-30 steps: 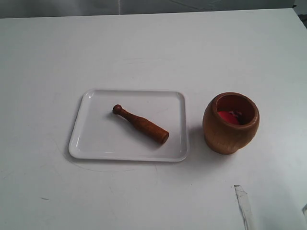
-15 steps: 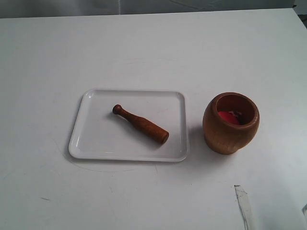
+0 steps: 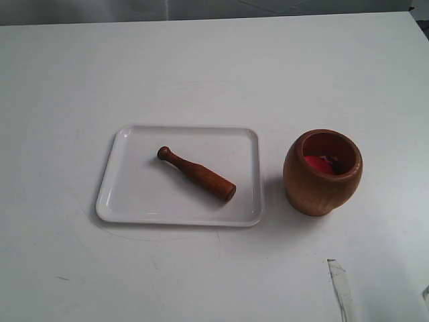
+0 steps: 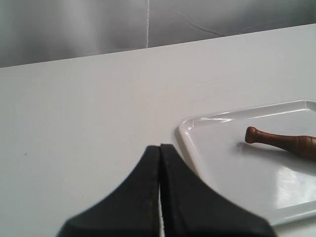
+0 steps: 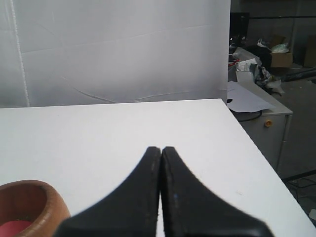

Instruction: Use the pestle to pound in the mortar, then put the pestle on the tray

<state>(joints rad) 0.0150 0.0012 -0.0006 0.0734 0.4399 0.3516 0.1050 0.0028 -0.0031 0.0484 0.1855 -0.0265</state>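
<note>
Pestle (image 3: 196, 174), one, lies on one tray (image 3: 134, 196) beside one mortar (image 3: 322, 181); left end effector (image 4: 159, 147), right end effector (image 5: 161, 148) closed, empty.

High exterior overview; 2 low wrist views along same table (image 3: 214, 67)

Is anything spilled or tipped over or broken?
Nothing stands out. The mortar stands upright beside the tray, with something red inside it and none outside. The pestle lies flat inside the tray, slanted across it, and looks whole. No spill shows on the table.
</note>
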